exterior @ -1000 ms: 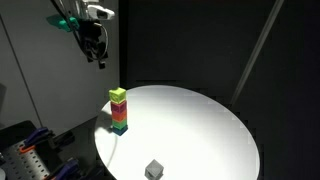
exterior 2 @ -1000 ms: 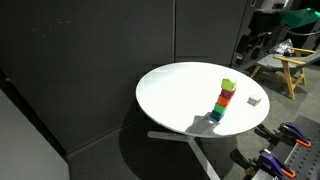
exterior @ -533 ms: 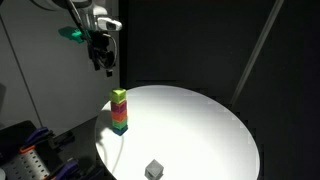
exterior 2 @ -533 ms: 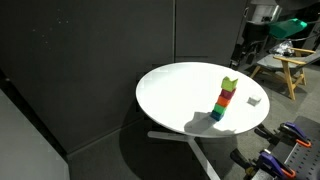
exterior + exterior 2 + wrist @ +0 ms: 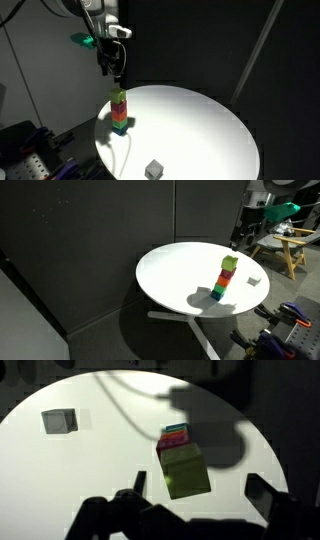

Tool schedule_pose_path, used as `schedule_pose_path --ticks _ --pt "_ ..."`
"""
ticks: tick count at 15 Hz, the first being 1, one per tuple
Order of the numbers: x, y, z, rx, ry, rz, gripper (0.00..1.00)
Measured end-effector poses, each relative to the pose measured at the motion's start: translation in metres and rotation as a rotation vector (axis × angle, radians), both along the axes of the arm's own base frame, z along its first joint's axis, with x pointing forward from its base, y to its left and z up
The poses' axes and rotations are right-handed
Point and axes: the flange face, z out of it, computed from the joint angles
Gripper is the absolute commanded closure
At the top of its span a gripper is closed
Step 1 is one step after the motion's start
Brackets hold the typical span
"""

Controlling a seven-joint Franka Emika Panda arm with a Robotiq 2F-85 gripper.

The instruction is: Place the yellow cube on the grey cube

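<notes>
The yellow cube [image 5: 120, 96] tops a stack of coloured cubes near the edge of the round white table [image 5: 200, 125]. It shows in both exterior views [image 5: 230, 264] and fills the middle of the wrist view [image 5: 186, 470]. The grey cube [image 5: 154, 169] lies alone on the table, apart from the stack, and also shows in the exterior view [image 5: 254, 280] and the wrist view [image 5: 60, 421]. My gripper [image 5: 117, 70] hangs open and empty above the stack. In the wrist view [image 5: 200, 490] its fingers [image 5: 262, 495] stand on either side of the yellow cube, above it.
Under the yellow cube the stack holds magenta, orange, green and blue cubes [image 5: 224, 284]. Dark panels stand behind the table. A wooden armchair [image 5: 286, 246] stands behind it. Clamps and tools [image 5: 30, 158] lie beside the table's edge.
My gripper has moved sideways and down, closer to the stack. The cubes have not moved.
</notes>
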Motion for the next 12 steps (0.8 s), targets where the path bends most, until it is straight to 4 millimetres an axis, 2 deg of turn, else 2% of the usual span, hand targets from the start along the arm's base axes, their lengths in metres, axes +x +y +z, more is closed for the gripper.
schedule_pose_path --ticks 12 --pt "0.014 -0.014 -0.022 -0.023 0.031 0.137 0.00"
